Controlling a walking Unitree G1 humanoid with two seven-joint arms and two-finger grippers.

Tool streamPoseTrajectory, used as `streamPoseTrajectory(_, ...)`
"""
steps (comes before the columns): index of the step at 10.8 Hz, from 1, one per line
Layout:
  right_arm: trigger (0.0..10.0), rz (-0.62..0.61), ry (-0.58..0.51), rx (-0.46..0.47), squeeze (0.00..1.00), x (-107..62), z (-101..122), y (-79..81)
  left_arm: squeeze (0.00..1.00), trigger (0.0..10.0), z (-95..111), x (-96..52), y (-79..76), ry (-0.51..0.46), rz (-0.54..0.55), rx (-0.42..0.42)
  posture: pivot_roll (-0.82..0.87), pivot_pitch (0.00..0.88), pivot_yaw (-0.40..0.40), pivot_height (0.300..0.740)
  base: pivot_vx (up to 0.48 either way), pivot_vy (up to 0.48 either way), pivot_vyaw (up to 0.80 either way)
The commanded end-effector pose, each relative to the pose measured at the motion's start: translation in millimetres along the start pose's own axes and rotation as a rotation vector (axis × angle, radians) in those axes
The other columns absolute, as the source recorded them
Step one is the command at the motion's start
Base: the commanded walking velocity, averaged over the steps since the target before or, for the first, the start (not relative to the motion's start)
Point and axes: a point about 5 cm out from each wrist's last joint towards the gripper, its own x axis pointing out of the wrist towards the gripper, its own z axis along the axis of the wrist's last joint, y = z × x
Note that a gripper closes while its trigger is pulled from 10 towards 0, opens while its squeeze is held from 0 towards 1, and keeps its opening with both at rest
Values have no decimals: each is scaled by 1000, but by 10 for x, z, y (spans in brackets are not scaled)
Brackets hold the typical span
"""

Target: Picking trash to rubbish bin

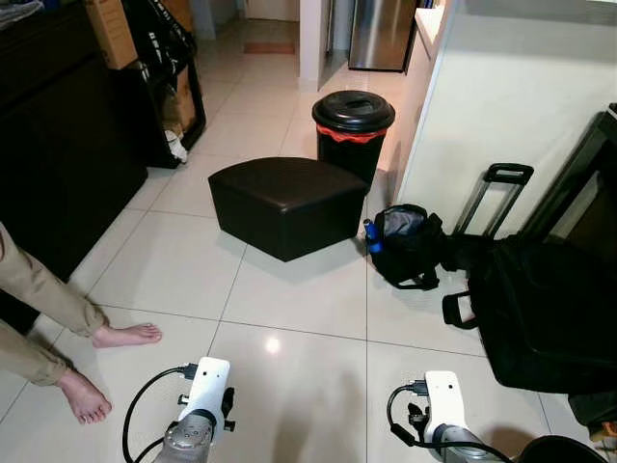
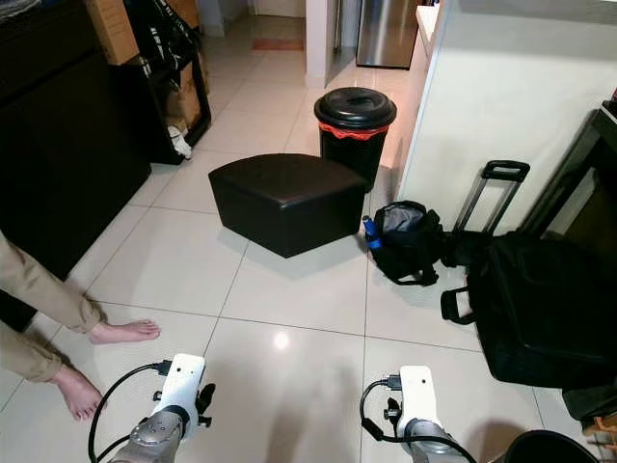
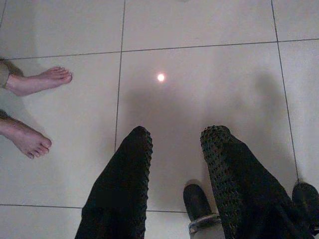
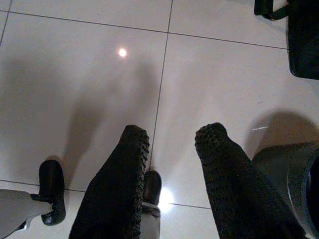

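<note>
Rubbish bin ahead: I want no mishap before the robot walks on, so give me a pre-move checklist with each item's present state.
1. Rubbish bin located: ok, it stands beyond the black ottoman, beside the white wall.
2. Bin ready to take trash: not ok, its black lid is on.
3. Trash in hand: not ok, left gripper and right gripper are both open and hold nothing.
4. Trash to pick located: cannot tell, nothing on the floor tiles reads clearly as trash.
5. Person clear of the path: ok for now, the bare feet are off to the robot's left.
6. Straight route: not ok, the ottoman and small black bag lie before the bin.
</note>
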Motion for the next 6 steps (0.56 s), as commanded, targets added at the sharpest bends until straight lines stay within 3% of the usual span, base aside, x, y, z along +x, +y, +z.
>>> streamPoseTrajectory(1, 10000, -8, -8, -2, 0, 5, 32, -16, 0, 10000, 23, 9, 24, 2, 9, 14, -10, 5, 15, 740, 0, 0, 0)
streamPoseTrajectory(6, 10000, -7, -14, 0, 0, 9, 51, -11, 0, 10000, 18, 10, 42, 10, 9, 17, -13, 7, 16, 740, 0, 0, 0)
